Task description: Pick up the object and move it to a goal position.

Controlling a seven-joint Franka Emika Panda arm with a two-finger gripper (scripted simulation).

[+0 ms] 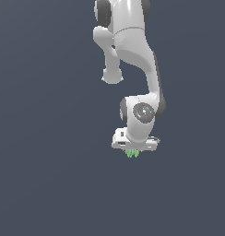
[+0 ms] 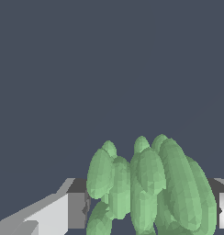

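The object (image 1: 132,153) is a tiny light-green lumpy blob peeking out just below the white hand of the arm in the exterior view. In the wrist view the object (image 2: 150,188) fills the space between the two fingers (image 2: 72,211), a cluster of elongated green lobes. My gripper (image 1: 133,151) is shut on it, with a finger pressing on each side. The fingertips themselves are mostly hidden by the hand in the exterior view.
The white arm (image 1: 133,50) comes down from the upper edge of the exterior view. Around it there is only a flat dark grey-blue surface (image 1: 50,175), with no other objects or marker visible.
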